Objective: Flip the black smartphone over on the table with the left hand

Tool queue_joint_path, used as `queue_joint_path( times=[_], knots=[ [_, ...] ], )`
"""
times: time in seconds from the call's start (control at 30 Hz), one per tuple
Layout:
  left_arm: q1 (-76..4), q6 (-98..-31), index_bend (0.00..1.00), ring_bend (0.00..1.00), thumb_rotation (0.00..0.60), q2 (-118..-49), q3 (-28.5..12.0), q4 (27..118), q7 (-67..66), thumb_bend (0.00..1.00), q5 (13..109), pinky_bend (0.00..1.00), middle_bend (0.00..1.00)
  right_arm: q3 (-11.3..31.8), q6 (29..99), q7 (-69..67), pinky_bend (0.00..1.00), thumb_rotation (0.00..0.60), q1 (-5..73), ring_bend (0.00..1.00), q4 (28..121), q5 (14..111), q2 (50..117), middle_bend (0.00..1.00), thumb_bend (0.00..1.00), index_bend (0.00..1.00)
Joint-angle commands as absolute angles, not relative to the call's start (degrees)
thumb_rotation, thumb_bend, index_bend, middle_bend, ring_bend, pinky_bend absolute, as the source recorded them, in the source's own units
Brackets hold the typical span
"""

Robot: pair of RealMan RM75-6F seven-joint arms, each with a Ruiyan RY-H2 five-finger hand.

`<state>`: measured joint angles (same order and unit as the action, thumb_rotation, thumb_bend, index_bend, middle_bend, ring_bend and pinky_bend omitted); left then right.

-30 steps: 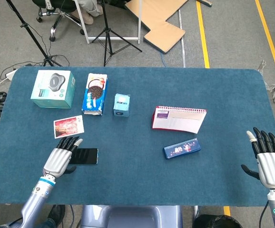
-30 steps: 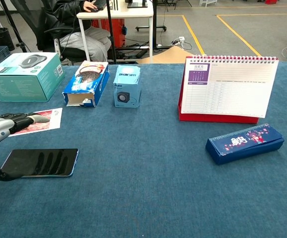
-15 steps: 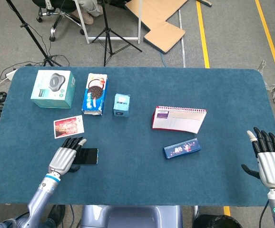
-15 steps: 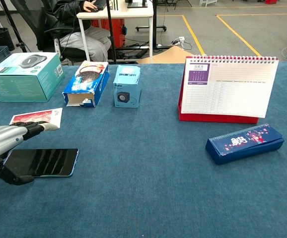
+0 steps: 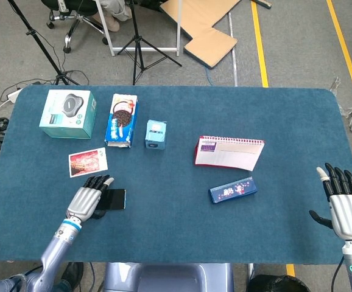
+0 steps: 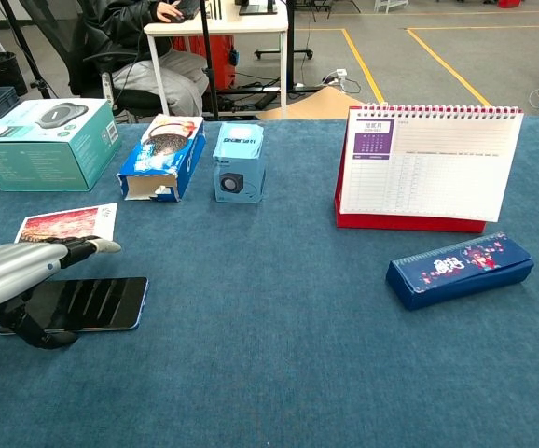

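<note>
The black smartphone (image 5: 115,199) lies flat on the blue table (image 5: 182,231), screen up, near the front left. In the chest view the smartphone (image 6: 97,302) mirrors the fingers above it. My left hand (image 5: 89,201) reaches over its left end with fingers stretched out flat and apart. The chest view shows the left hand (image 6: 18,269) hovering just above the glass, thumb down by the phone's near left corner, gripping nothing. My right hand (image 5: 345,205) is at the front right edge, fingers straight and apart, empty; only the head view shows it.
A postcard (image 6: 69,224) lies just behind the phone. Further back stand a teal box (image 6: 46,142), a cookie box (image 6: 162,156) and a small blue box (image 6: 239,161). A desk calendar (image 6: 428,173) and a dark blue pencil case (image 6: 460,268) sit to the right.
My left hand has slid further right and forward, now covering more of the phone's left end. The phone still lies flat in place. The right hand has not moved.
</note>
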<state>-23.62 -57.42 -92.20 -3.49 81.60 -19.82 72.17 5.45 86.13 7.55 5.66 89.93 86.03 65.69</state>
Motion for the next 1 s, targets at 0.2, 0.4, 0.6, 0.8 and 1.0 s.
queue_joint_path(
  times=[0.2,0.4,0.6,0.8,1.0],
  knots=[
    [-24.3,-56.4,0.00,0.00,0.600,-93.0,-3.5,80.8,-19.7,0.26,70.5,0.00,0.00,5.4,85.8,7.9,0.00,0.600,5.8,0.00,89.9,85.9,66.0,0.00,0.00,0.05],
    [-24.6,-55.9,0.00,0.00,0.600,-94.0,-3.2,79.2,-19.4,0.27,69.9,0.00,0.00,5.4,85.6,7.8,0.00,0.600,5.9,0.00,89.8,85.8,66.1,0.00,0.00,0.05],
    [-23.6,-59.5,0.03,0.08,0.600,-95.3,-2.0,76.7,-16.3,0.45,73.7,0.02,0.02,5.2,85.3,7.5,0.00,0.600,6.0,0.00,89.8,85.8,66.0,0.00,0.00,0.06],
    [-23.1,-61.6,0.17,0.21,0.600,-94.8,-0.8,76.0,-14.3,0.72,76.7,0.13,0.13,5.0,85.0,7.4,0.00,0.600,6.1,0.00,89.9,85.8,65.9,0.00,0.00,0.06],
    [-23.2,-59.7,0.22,0.25,0.600,-92.5,-0.4,79.8,-17.3,0.85,74.3,0.16,0.18,5.0,84.9,7.4,0.00,0.600,6.1,0.00,90.0,85.7,65.9,0.00,0.00,0.06]
  ],
)
